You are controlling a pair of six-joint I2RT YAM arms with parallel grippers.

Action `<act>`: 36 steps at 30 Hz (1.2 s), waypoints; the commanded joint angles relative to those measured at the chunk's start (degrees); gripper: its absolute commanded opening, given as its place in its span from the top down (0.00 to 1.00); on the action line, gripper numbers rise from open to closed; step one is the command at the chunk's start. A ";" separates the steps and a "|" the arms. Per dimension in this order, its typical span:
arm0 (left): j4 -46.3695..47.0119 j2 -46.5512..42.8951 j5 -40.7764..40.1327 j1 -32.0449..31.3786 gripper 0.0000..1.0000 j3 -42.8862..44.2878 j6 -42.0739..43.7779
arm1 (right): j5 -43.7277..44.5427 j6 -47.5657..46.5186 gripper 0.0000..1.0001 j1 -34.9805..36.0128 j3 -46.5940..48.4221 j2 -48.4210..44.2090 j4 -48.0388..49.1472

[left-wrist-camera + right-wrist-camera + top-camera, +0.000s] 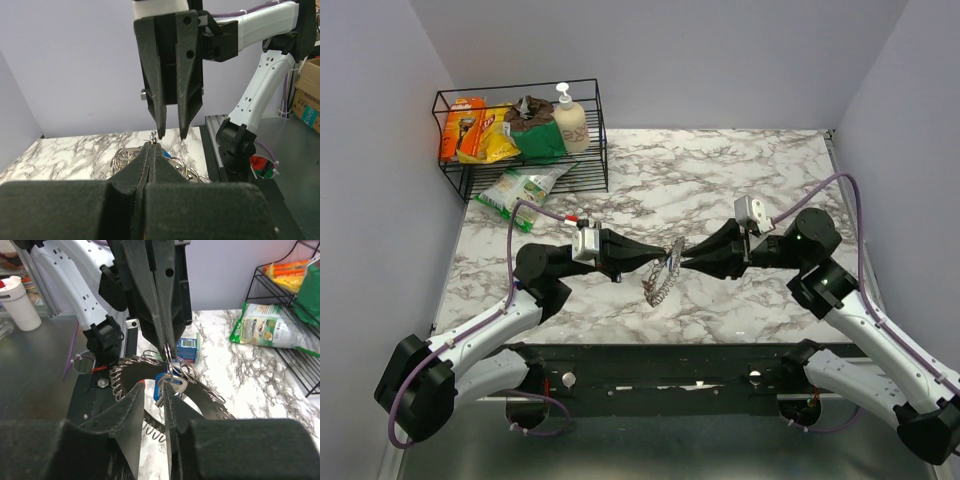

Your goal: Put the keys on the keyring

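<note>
Apparently we are partway: our left gripper [656, 259] is clamped on the keyring [663, 278], raised between both arms, a blue-headed key [171, 385] seems to hang from its loops already, and our right gripper [682, 262], narrowly parted, faces it; other keys we cannot spot.

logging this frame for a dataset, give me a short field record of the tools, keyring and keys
left tool: shut, pinching the keyring at its top
right tool: open, tips facing the left tool
keyring: held up between both tools, tilted
key: hangs at the keyring, by the right tool's fingertips
other keys: too hidden to count
table: marble top, below the keyring
</note>
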 commanded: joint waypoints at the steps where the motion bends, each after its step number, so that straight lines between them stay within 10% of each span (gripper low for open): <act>1: 1.14 -0.65 1.91 0.40 1.00 1.97 1.10 | 3.48 -1.17 0.67 -0.29 -0.62 -2.49 0.67; 36: 3.25 0.67 4.37 0.32 1.00 2.06 -0.57 | -2.75 -0.73 0.76 -0.20 -0.62 2.25 4.01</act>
